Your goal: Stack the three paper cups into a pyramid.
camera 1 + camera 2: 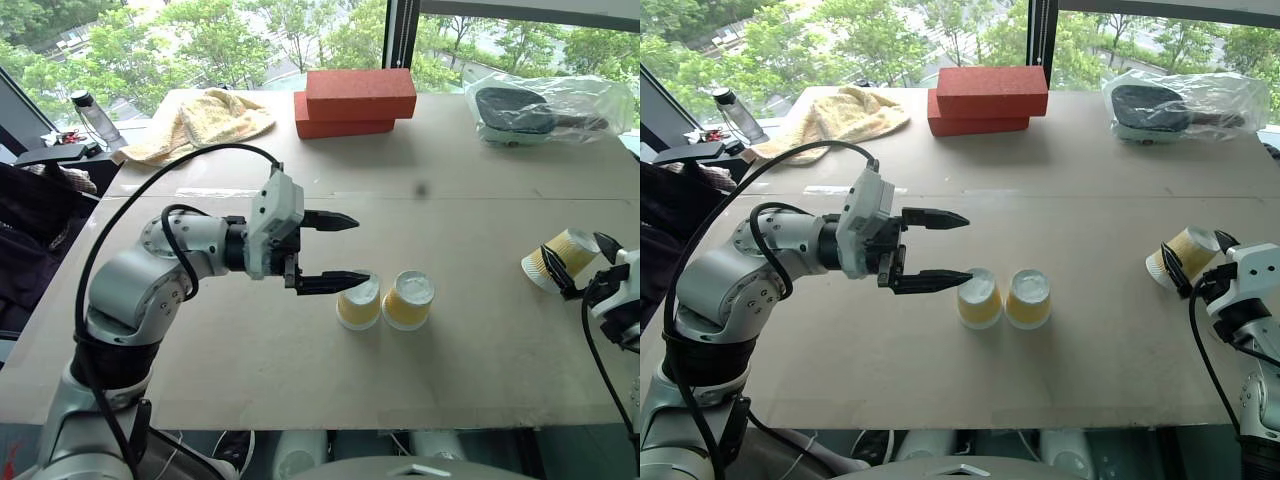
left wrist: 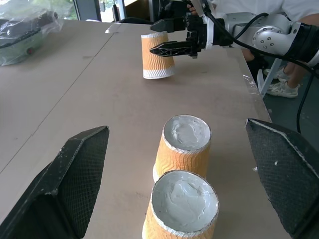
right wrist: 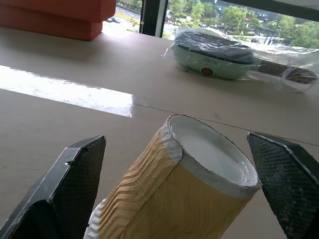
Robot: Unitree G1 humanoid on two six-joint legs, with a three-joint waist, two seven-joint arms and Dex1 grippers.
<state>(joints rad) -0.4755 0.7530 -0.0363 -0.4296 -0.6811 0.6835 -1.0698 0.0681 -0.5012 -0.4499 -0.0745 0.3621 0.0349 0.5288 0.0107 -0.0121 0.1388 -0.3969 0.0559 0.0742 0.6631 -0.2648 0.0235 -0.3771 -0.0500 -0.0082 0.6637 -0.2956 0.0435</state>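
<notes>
- No brand, label or readable writing shows on any thing here.
- The bench is a wide, plain, light brown board with thin seams running across it; a bright band of window light lies on it in the left part of the head view.
- Behind the bench are large windows with a dark frame, and green trees stand outside.
- Two of the paper cups stand upside down at the lower centre of the head view, side by side and touching or nearly so: the left cup and the right cup. Their white bases face up.
- The third cup is at the right edge of the head view, well apart from the pair. It is tilted, with its rim low and its white base turned up and away.
- The left pincer is wide, pointing toward the right of the picture. Its lower finger reaches the left cup; I cannot tell if it touches.
- The right pincer is also wide. The tilted cup lies between its two fingers, which are not pressed onto it.
- At the top centre lie two red bricks, one on the other.
- At the upper left lies a yellow towel, and a clear bottle stands beside it.
- At the upper right lies a pale green device in a clear plastic bag.
</notes>
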